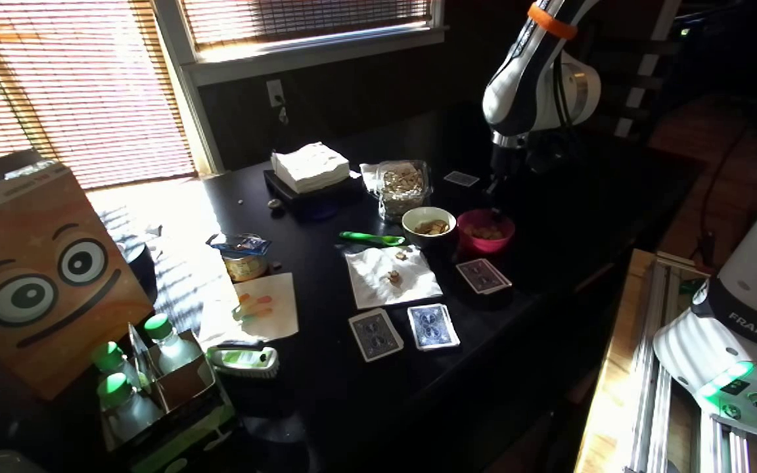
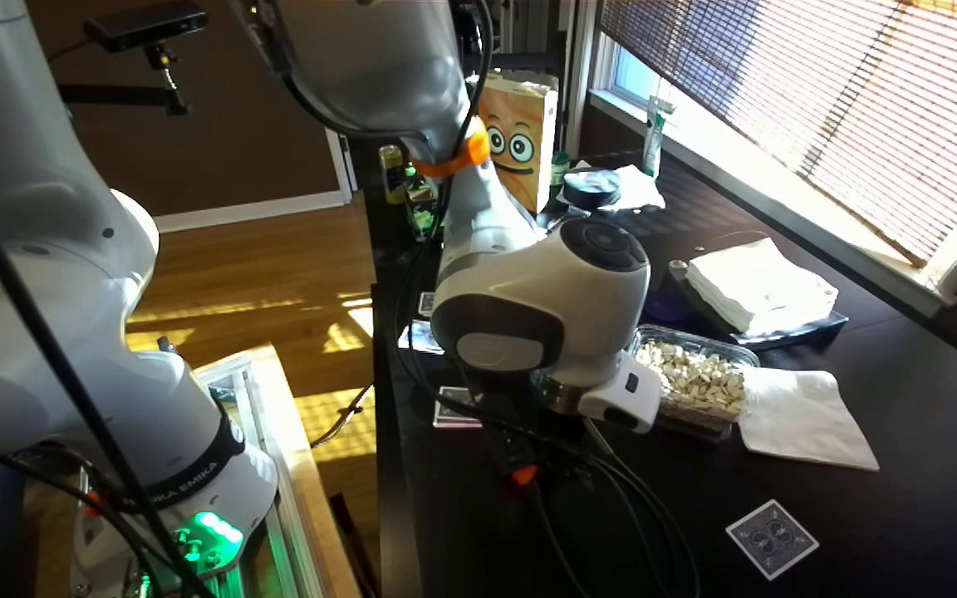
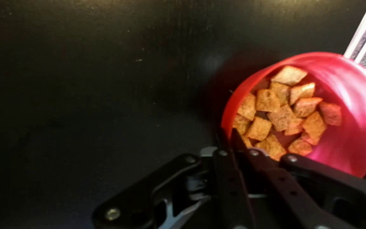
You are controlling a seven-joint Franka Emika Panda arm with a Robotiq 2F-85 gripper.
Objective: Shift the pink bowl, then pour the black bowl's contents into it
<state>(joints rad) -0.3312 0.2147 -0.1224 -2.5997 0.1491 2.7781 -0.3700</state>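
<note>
The black pincer (image 3: pixel 227 135) pinches the rim of the round, reddish-pink, plastic-looking bowl (image 3: pixel 356 127) at its tip; I'd shift it level, clear of the round cream-white bowl (image 1: pixel 432 213) just beyond, keeping the tan cereal squares (image 3: pixel 281 118) in.

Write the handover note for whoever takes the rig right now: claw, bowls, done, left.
Claw: shut on the rim of the pink bowl, one finger inside, one outside.
Pink bowl: holds square cereal-like pieces; near some playing cards. Lifted or resting, can't tell.
Black bowl: not identified for certain. A bowl with a pale inside and similar pieces is beside the pink one in an exterior view.
Done: rim gripped; no pour confirmed.
Left, probably: finish the shift, release, identify the black bowl, pour.
</note>
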